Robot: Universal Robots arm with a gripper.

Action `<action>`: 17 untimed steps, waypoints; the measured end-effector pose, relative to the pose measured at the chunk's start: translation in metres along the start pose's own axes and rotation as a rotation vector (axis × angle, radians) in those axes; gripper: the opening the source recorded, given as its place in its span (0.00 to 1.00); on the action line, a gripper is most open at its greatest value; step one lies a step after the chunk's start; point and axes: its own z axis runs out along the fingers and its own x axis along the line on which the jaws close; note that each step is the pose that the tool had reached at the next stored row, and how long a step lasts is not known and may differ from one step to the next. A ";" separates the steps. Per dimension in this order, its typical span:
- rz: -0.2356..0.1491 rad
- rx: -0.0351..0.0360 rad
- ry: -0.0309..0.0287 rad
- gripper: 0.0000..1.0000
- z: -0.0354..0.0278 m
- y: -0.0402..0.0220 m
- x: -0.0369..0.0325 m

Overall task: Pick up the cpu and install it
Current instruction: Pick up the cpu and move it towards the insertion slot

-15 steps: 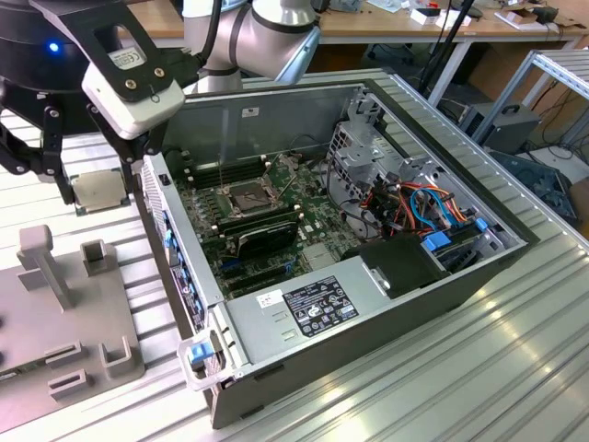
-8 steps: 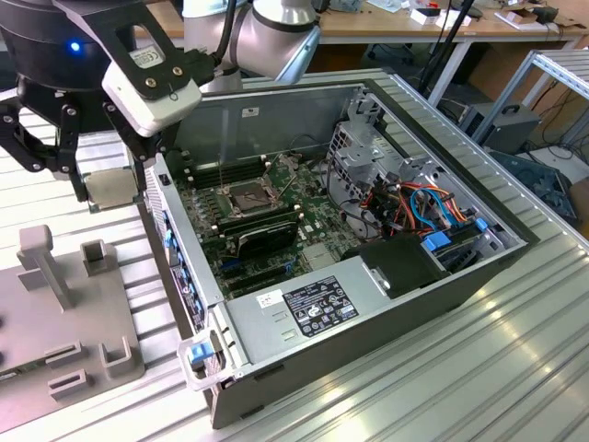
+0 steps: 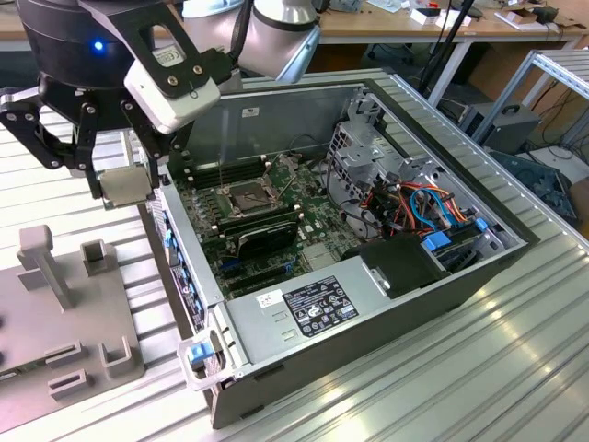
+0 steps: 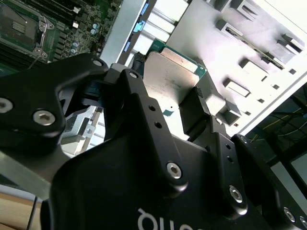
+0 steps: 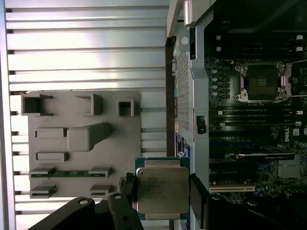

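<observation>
Here the jaws pinch the cpu [image 5: 162,192] flat between them, just outside the computer case [image 3: 386,318].

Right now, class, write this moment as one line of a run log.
pincer: shut on cpu | place: held in air beside open computer case | socket: empty | install: not done

A big open computer box [image 3: 276,124] lies on the ribbed silver surface [image 3: 479,387]; inside is a green board [image 3: 317,230] with a square socket [image 3: 250,195] near its middle; a grey power box [image 3: 313,308] sits at the near end; orange and blue wires [image 3: 428,207] curl toward the exterior view's right; a grey tray [image 3: 37,318] with slots lies beside it, on the exterior view's left.
</observation>
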 end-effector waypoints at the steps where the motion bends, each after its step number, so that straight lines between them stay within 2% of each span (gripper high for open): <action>1: 0.000 0.0000 0.0000 0.54 0.0000 0.0000 -0.0011; 2: 0.000 0.0000 0.0000 0.54 0.0000 0.0001 -0.0027; 13: 0.000 0.0000 0.0000 0.54 0.0000 0.0001 -0.0030; 17: 0.000 0.0000 0.0000 0.54 0.0000 0.0002 -0.0070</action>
